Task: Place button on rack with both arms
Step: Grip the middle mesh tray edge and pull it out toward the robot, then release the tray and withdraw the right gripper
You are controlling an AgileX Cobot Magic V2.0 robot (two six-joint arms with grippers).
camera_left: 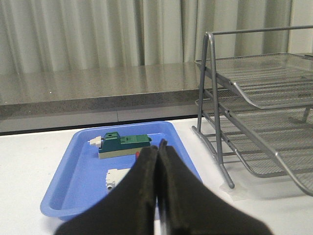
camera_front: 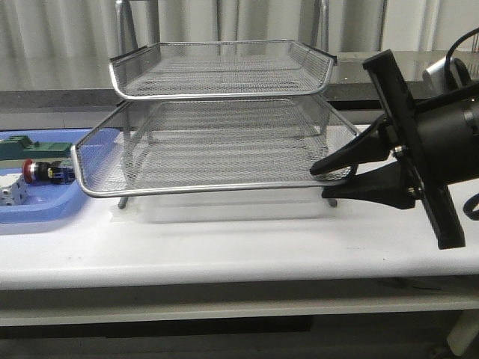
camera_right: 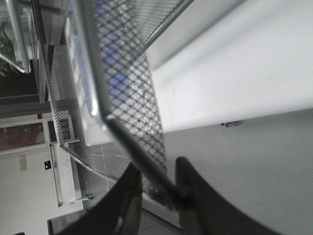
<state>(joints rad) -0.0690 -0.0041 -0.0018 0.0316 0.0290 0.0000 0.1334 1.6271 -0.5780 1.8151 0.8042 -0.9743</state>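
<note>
Button (camera_front: 46, 171): lies on its side in the blue tray (camera_front: 45, 209), well clear of both grippers. I judge it small, light, rigid, the red head slick; best pinched across the body.

Left gripper (camera_left: 157, 147): fingers together, empty, above the tray's near edge.

Right gripper (camera_front: 329, 179): opening around the rack (camera_front: 224, 112) lower tray's front corner rim.

White table (camera_front: 239, 247); grey curtain behind.
</note>
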